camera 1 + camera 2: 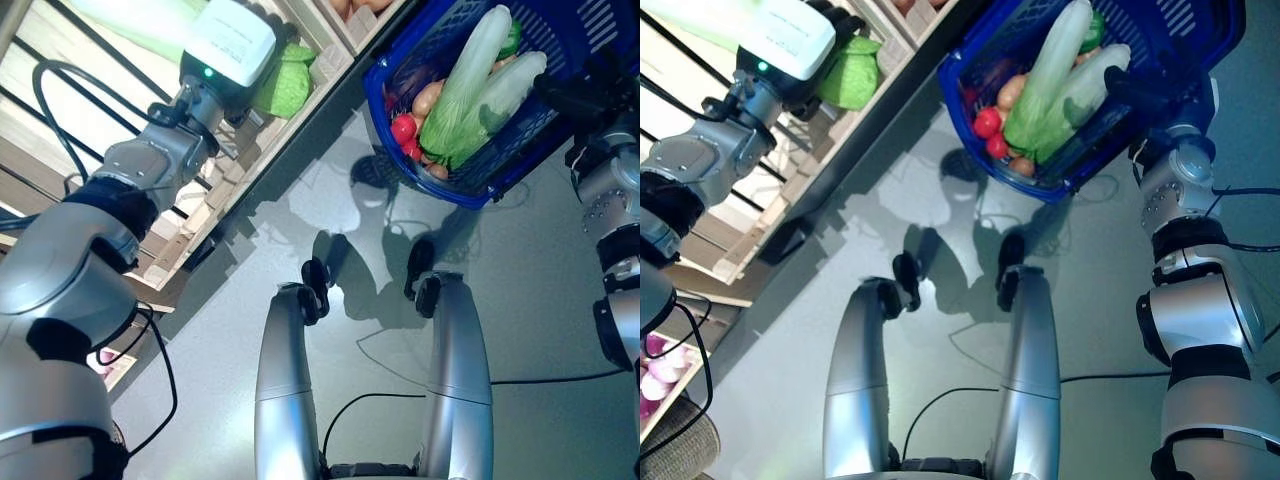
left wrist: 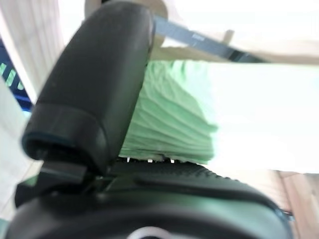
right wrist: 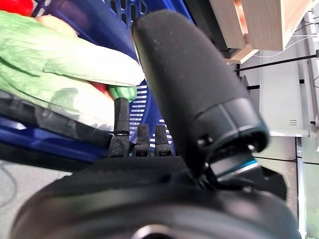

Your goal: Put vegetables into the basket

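Observation:
The blue basket (image 1: 470, 190) stands on the floor at the upper right. In it lie two long pale green cabbages (image 1: 470, 80), red tomatoes (image 1: 405, 130), a potato (image 1: 428, 97) and something small and green (image 1: 512, 40). My left hand (image 2: 174, 184) is up at the wooden stand, with its thumb (image 2: 94, 94) against a long pale cabbage with a green leafy end that lies close over the palm. My right hand (image 1: 1150, 95) waits beside the basket's far rim, its fingers (image 3: 142, 139) straight along the blue wall.
The wooden stand (image 1: 240, 170) with its crates and shelves runs along the left and top. Grey floor lies between the stand and the basket.

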